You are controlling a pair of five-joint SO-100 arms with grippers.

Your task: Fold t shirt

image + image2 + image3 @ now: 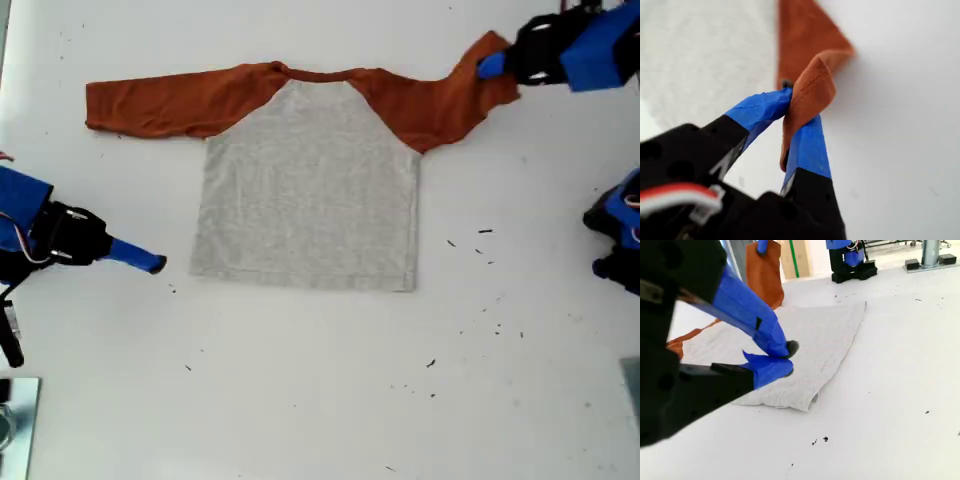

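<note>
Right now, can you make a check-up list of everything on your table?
Surface: white table, scattered with small dark specks.
Job's things: small grey t shirt with rust-orange sleeves lying flat, plain side showing; one sleeve stretched out, the other sleeve's cuff lifted.
Clutter: nothing seen besides the specks.
Grippers: my first gripper pinches that cuff; my second gripper is closed, holding nothing, near the shirt's hem.
Cables: red and white wires on my first gripper.
Surroundings: metal post and a board with a green stripe beyond the table.
</note>
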